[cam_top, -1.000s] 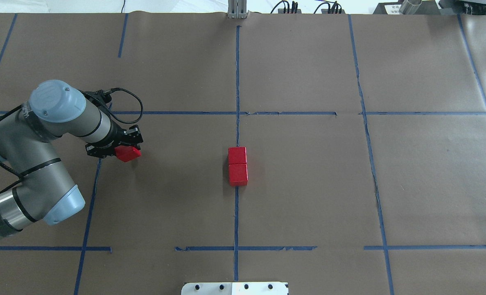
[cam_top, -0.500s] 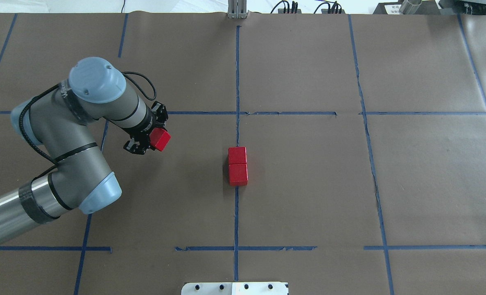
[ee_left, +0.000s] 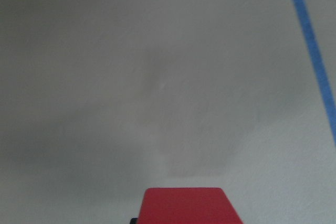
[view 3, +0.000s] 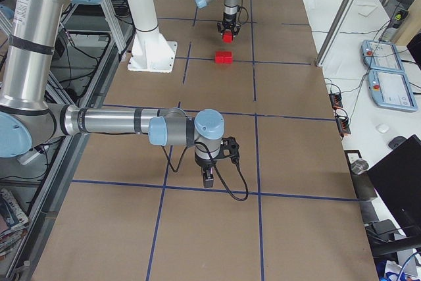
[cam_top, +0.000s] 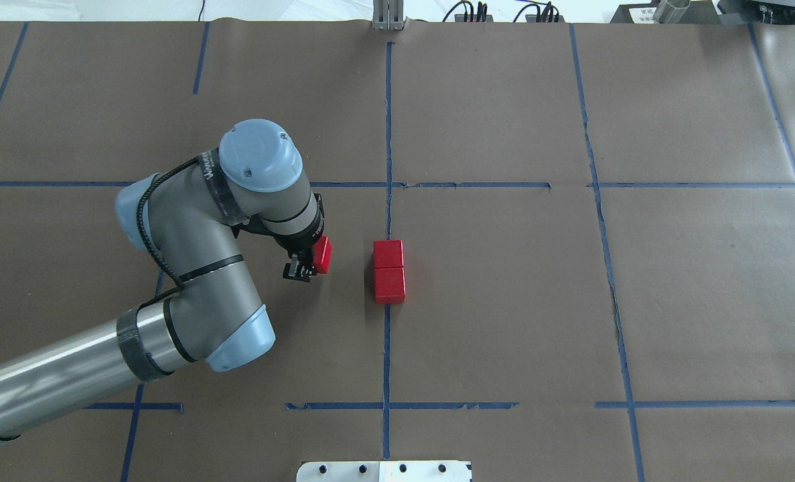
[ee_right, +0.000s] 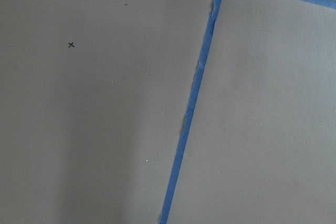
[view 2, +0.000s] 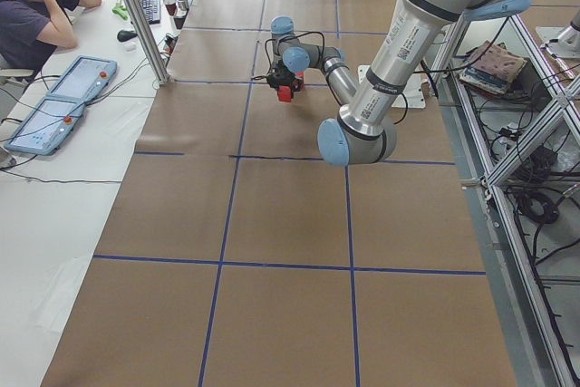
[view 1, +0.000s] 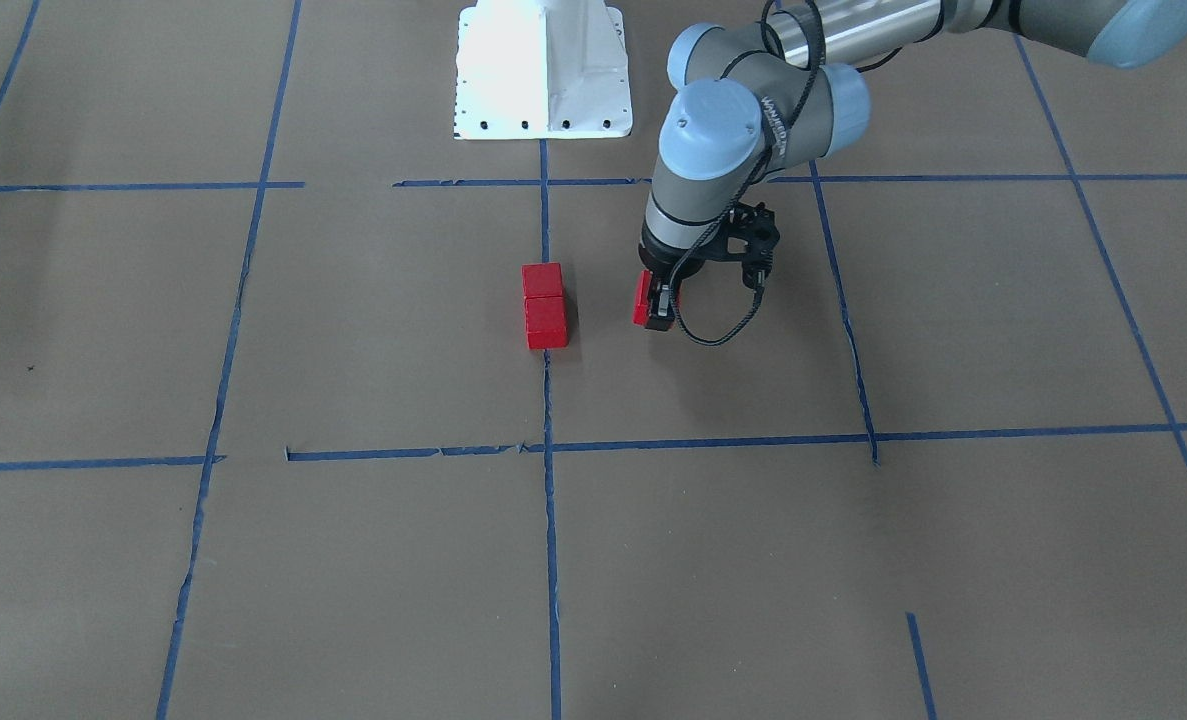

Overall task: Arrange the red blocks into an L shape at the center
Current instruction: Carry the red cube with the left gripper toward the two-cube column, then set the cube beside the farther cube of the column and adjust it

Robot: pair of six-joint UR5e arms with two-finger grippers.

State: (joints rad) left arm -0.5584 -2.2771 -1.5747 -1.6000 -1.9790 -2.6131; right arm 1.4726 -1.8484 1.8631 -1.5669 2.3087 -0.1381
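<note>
Two red blocks (cam_top: pixel 388 254) (cam_top: pixel 390 284) lie touching in a short row on the long blue tape line of the center cell (cam_top: pixel 497 308). They also show in the front view (view 1: pixel 542 280) (view 1: pixel 547 322). My left gripper (cam_top: pixel 309 262) is shut on the third red block (cam_top: pixel 322 254) and holds it to the left of the pair, level with the far block and apart from it. The held block also shows in the front view (view 1: pixel 641 298) and at the bottom of the left wrist view (ee_left: pixel 184 205). My right gripper (view 3: pixel 207 179) points down over bare paper far from the blocks; I cannot tell whether it is open.
The robot's white base (cam_top: pixel 384 470) stands at the near table edge on the near side of the center cell. Blue tape lines (cam_top: pixel 464 185) divide the brown paper. The right wrist view shows only paper and a tape line (ee_right: pixel 191 108). An operator (view 2: pixel 36 6) sits beyond the table's far side.
My left arm has swung right toward the center with the red block in its grip, and the wrist has turned. The two blocks on the tape line have not moved.
</note>
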